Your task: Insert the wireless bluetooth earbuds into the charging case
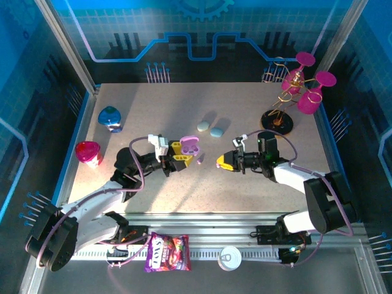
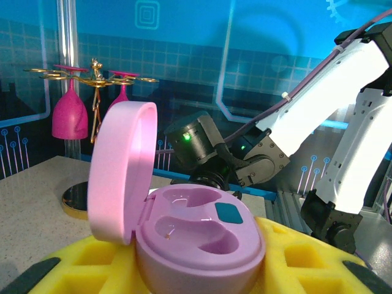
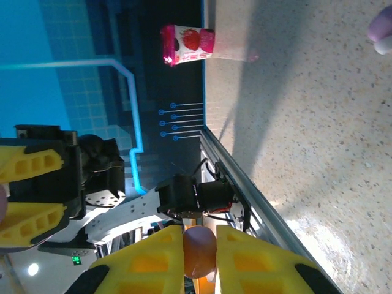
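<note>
Left tool gripping case, glass rack beyond

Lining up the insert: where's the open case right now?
Top view: the purple case is held in the left gripper, left of table centre, lid open, facing the right gripper, which pinches an earbud.

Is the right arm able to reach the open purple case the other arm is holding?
Probably yes. The purple case sits open in the left gripper, across from the right gripper, which pinches a small bud. Just the other bud lies on the table between them, nothing in the way.
</note>
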{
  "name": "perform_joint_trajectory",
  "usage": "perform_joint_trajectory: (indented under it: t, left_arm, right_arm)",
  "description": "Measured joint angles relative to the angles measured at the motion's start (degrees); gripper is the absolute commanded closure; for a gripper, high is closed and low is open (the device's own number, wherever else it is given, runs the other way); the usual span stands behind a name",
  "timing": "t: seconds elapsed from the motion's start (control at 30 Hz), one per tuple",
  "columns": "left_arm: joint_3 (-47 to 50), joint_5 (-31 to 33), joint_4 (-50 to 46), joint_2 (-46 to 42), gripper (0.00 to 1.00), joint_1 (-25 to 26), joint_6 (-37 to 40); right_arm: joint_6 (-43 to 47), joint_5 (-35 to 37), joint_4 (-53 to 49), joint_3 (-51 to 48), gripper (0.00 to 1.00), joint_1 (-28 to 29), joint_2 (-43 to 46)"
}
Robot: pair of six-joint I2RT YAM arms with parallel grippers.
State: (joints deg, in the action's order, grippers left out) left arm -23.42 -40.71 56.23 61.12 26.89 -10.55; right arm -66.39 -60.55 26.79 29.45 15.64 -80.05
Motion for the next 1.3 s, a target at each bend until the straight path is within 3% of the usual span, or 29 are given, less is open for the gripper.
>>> perform_joint_trajectory:
  t: [0.37,0.6,0.77,1.13,1.23,1.3]
  left_arm:
    - [0.0,0.0,0.0,0.0,0.7,0.1,0.0]
    - [0.0,0.0,0.0,0.0,0.7,0.3,0.0]
    - [0.0,0.0,-0.5,-0.1,0.7,0.4,0.2]
    - [0.0,0.0,-2.0,-0.9,0.7,0.4,0.5]
    - [0.0,0.0,-2.1,-0.9,0.7,0.4,0.6]
    - [0.0,0.0,-2.2,-1.0,0.7,0.4,0.6]
  right_arm:
    - [-7.7,-2.1,16.8,-2.2,0.85,0.0,-1.0]
    - [-21.3,-4.9,40.0,-4.4,0.85,0.0,-11.3]
    - [-25.3,-5.8,47.9,-4.4,0.84,1.1,-16.3]
    - [-25.3,-6.6,50.6,-3.4,0.82,4.4,-19.8]
    - [-22.5,-6.5,47.3,-2.2,0.82,5.3,-19.3]
    - [-18.1,-5.8,39.9,-1.1,0.83,5.6,-17.3]
